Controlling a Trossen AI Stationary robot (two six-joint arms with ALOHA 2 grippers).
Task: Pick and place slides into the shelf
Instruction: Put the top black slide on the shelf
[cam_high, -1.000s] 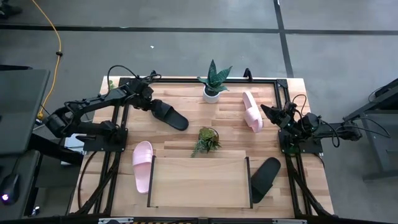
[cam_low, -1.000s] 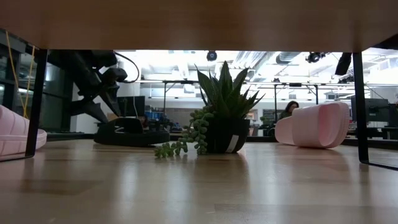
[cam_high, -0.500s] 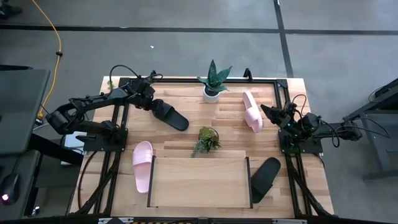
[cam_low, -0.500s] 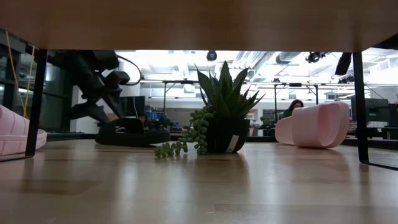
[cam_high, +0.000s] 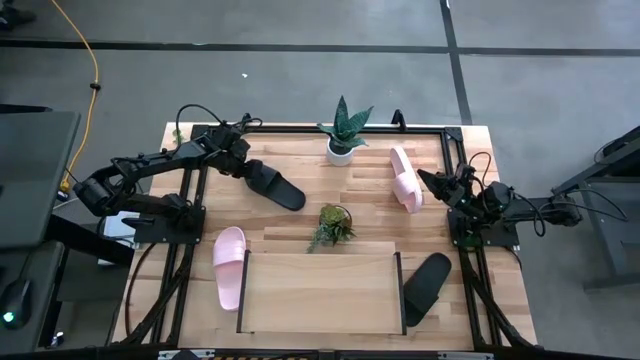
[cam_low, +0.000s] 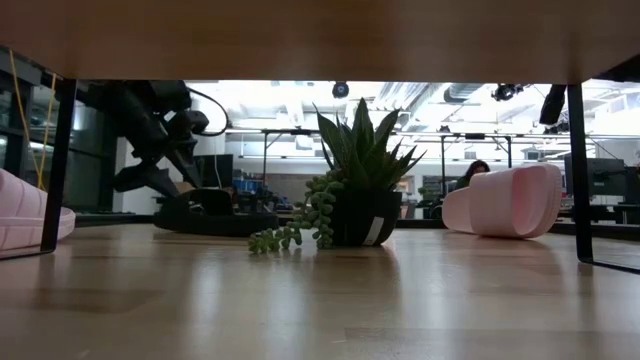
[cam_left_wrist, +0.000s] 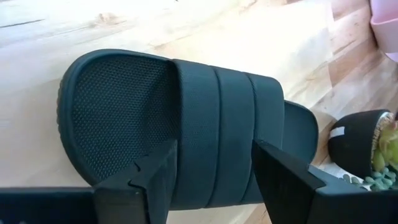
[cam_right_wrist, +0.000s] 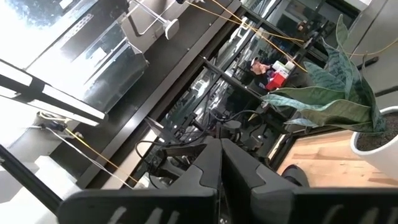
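Observation:
My left gripper (cam_high: 243, 168) (cam_left_wrist: 214, 149) is open over the far-left black slide (cam_high: 275, 187) (cam_left_wrist: 205, 137), which lies sole-down on the table. Its fingers stand on either side of the ribbed strap (cam_left_wrist: 217, 118), and no touch shows. A pink slide (cam_high: 405, 178) (cam_low: 505, 200) lies far right. My right gripper (cam_high: 428, 181) (cam_right_wrist: 221, 162) is shut just right of it. A second pink slide (cam_high: 229, 265) lies left of the shelf (cam_high: 318, 292), and a second black slide (cam_high: 427, 283) right of it.
A snake plant in a white pot (cam_high: 343, 130) stands at the far edge. A trailing plant in a dark pot (cam_high: 331, 224) (cam_low: 355, 190) stands mid-table, just beyond the shelf. The shelf's black side panels (cam_low: 58, 165) rise on both sides.
My left gripper has held its height over the black slide's strap, still open. The slide has shifted slightly right.

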